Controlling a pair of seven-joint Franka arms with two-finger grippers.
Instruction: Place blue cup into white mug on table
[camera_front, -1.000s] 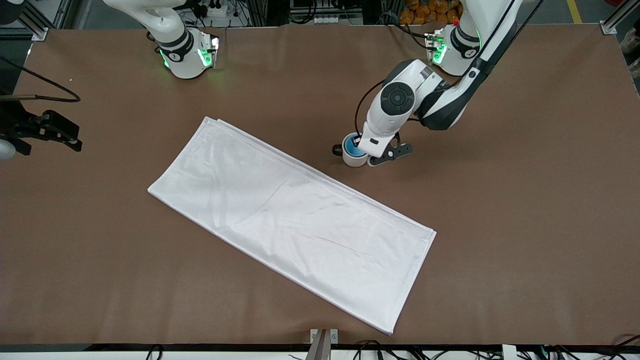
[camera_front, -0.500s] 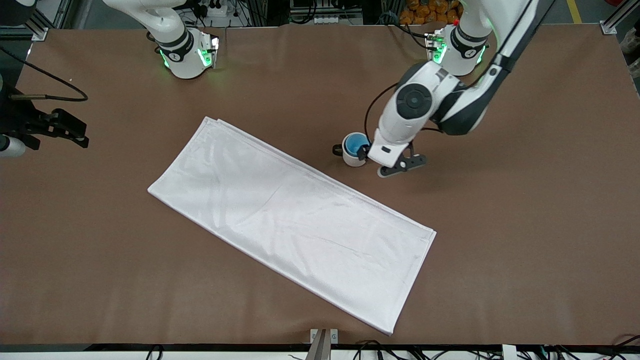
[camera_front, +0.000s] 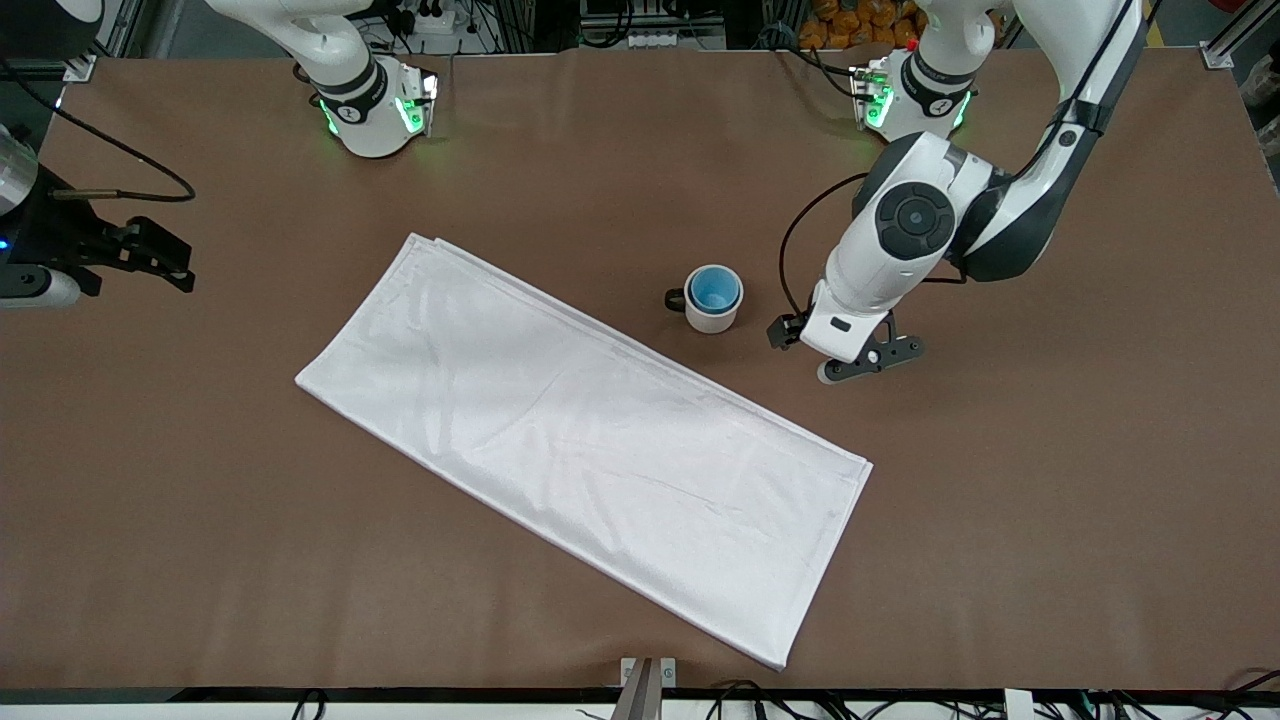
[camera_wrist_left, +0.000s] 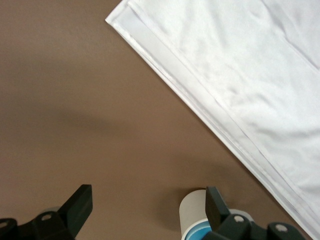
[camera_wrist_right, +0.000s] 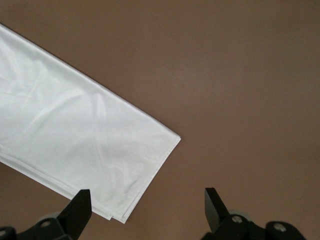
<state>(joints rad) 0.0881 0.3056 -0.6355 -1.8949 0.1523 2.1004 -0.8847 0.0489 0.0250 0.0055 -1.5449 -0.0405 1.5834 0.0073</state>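
- Left gripper (camera_front: 845, 358) is hanging over bare brown matte table (camera_front: 1050, 450), jaws spread wide, gripping nothing, beside the mug toward the left arm's end.
- Small glossy bright-blue handleless cup (camera_front: 713, 290) is sitting inside small off-white ceramic mug (camera_front: 710, 318), black handle pointing toward the right arm's end.
- Large white rectangular cloth (camera_front: 590, 440) is lying flat, nearer the front camera than the mug, not touching it.
- Right gripper (camera_wrist_right: 147, 210) is waiting over the table's right-arm end, jaws wide, empty.
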